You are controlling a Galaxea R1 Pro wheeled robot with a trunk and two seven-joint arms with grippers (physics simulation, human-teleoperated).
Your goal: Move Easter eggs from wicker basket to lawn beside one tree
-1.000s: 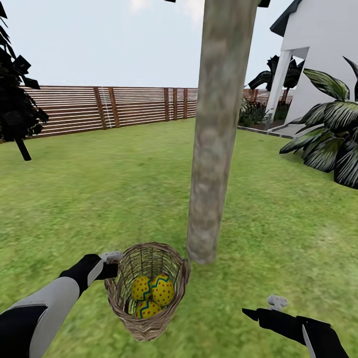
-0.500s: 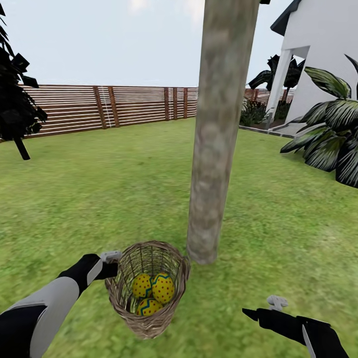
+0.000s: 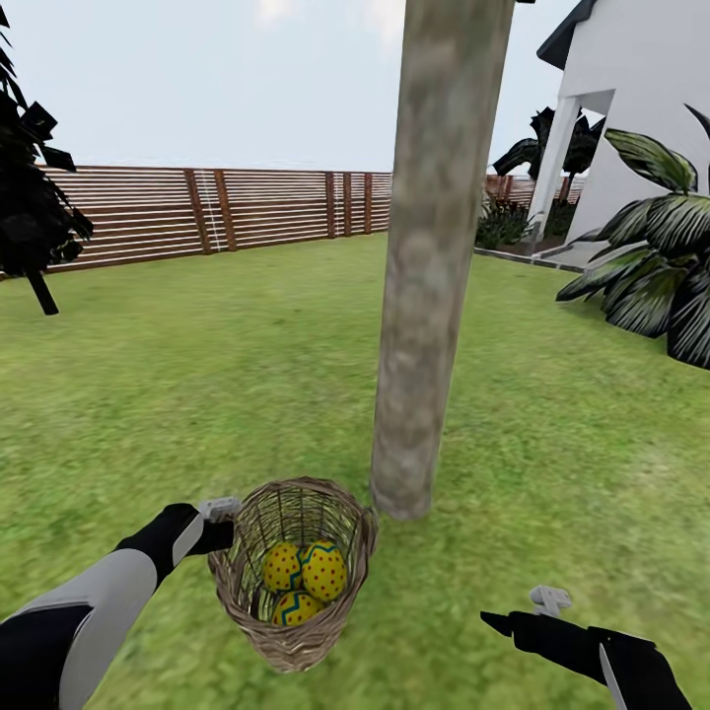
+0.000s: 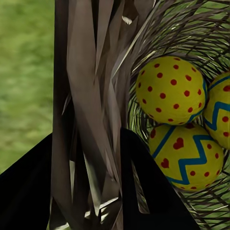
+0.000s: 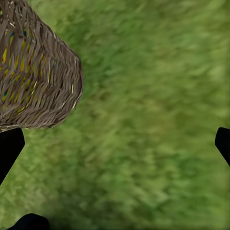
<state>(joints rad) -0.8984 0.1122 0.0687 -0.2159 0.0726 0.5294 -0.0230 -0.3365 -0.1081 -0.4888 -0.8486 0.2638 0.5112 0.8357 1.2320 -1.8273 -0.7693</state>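
The Easter eggs [image 3: 301,580] are yellow with red dots and a blue zigzag stripe. The wicker basket [image 3: 247,587] is brown and woven. The lawn [image 3: 217,375] is green with lighter patches. The tree [image 3: 429,286] trunk is pale grey-beige and blotchy. The fence [image 3: 207,212] is brown with long slats.

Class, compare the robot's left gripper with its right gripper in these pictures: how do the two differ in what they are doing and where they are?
The left gripper is closed on the rim of the wicker basket; the right gripper grips nothing, its fingers spread wide in the right wrist view. The left gripper is against the basket, while the right gripper hangs apart from it over bare lawn. Both are black and sit low, near the tree.
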